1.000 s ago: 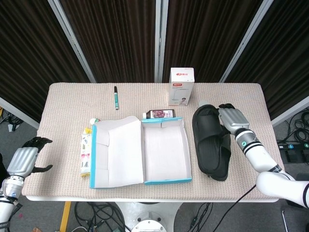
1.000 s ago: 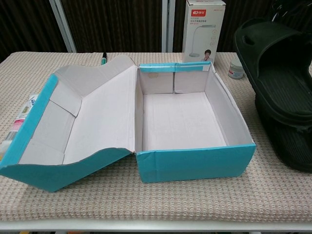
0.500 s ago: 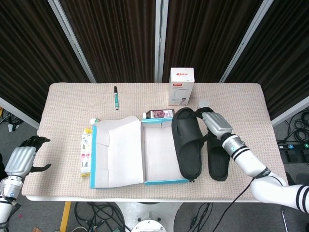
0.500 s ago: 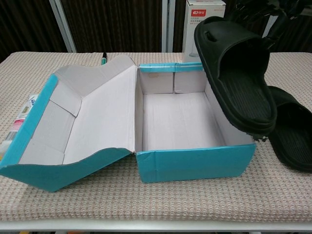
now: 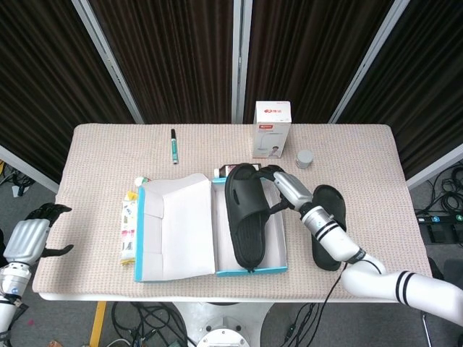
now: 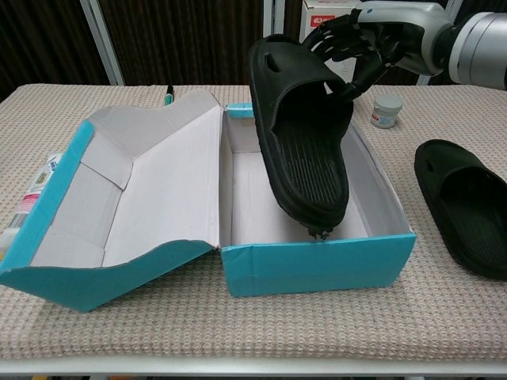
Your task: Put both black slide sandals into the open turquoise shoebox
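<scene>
My right hand (image 5: 283, 186) (image 6: 372, 36) grips one black slide sandal (image 5: 246, 215) (image 6: 305, 134) by its strap end and holds it tilted over the open turquoise shoebox (image 5: 277, 267) (image 6: 317, 265), heel still above the box. The other black sandal (image 5: 328, 223) (image 6: 467, 202) lies flat on the table to the right of the box. My left hand (image 5: 25, 238) hangs open off the table's left edge, holding nothing. The box lid (image 5: 173, 228) (image 6: 119, 214) is folded out to the left.
A white carton (image 5: 273, 128) (image 6: 317, 16) stands behind the box, with a small grey jar (image 5: 304, 158) (image 6: 386, 110) to its right. A teal pen (image 5: 173, 147) lies at the back left. A flat packet (image 5: 129, 224) lies left of the lid.
The right hand has carried the sandal leftwards from beside the box to over its inside. The second sandal stayed on the table and now lies uncovered. The left hand barely moved.
</scene>
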You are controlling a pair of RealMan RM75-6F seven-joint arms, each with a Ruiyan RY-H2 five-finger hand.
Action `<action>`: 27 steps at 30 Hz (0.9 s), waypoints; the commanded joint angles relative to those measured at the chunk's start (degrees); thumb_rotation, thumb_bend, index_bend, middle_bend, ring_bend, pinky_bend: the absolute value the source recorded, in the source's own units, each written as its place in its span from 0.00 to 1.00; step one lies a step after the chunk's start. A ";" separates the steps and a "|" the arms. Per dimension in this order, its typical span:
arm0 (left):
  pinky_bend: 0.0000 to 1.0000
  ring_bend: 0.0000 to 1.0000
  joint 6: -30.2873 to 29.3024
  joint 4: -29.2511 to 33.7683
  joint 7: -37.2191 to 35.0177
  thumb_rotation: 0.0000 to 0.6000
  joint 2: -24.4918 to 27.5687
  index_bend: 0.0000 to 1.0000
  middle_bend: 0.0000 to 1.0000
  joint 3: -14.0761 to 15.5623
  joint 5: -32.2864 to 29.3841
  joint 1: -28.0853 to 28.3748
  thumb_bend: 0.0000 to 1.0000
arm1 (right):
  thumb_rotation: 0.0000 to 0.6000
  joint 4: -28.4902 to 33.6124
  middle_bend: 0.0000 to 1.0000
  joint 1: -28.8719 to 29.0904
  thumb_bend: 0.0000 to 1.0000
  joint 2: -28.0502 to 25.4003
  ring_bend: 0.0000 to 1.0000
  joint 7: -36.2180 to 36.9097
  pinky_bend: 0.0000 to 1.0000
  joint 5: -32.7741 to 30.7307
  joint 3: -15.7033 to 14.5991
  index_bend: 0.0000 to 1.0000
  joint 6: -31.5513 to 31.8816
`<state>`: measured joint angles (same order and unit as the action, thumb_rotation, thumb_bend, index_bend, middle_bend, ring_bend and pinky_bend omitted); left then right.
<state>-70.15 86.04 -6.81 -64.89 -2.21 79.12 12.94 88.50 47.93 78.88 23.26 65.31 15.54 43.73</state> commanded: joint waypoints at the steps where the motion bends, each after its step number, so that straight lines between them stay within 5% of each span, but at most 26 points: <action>1: 0.20 0.12 -0.14 -0.44 -0.51 1.00 -0.13 0.22 0.19 0.08 0.11 -0.16 0.14 | 1.00 -3.69 0.46 -0.65 0.09 3.84 0.12 4.98 0.07 2.94 0.71 0.43 1.23; 27: 0.20 0.12 0.15 -2.77 -2.46 1.00 -1.19 0.22 0.19 0.27 0.53 -0.27 0.14 | 1.00 -15.12 0.45 -0.17 0.09 12.15 0.12 25.77 0.13 13.01 -1.68 0.43 -1.86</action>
<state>-70.02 83.30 -9.24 -66.05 -1.95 79.65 12.67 73.86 47.51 90.58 48.61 78.06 13.96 42.06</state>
